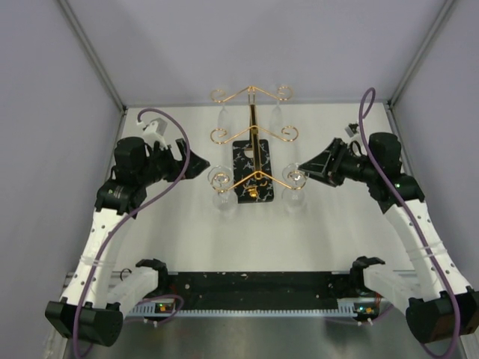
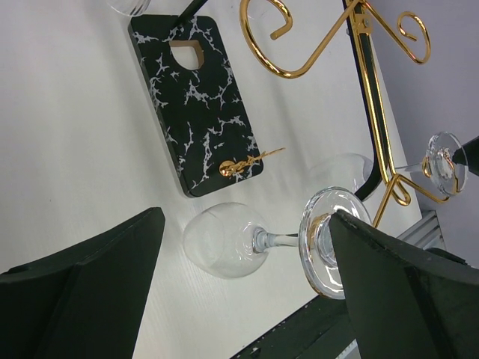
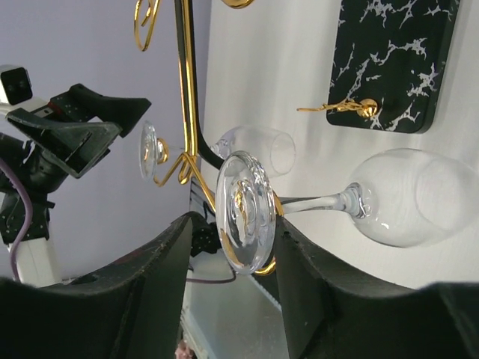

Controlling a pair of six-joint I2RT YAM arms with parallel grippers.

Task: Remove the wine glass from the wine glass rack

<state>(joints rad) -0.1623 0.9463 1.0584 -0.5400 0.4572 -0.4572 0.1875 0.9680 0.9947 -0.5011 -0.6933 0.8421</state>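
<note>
The wine glass rack stands mid-table on its black marble base. Clear wine glasses hang upside down from its gold arms. One is at the front left and one at the front right. My left gripper is open beside the front-left glass. In the left wrist view that glass's foot sits just in front of the right finger, and its bowl lies between the jaws. My right gripper is partly open and closing. In the right wrist view the front-right glass's foot is between the fingers.
Two more glasses hang at the rack's far end. The gold scroll arms and the post run close to both grippers. Grey walls enclose the table. A black strip lies along the near edge between the arm bases.
</note>
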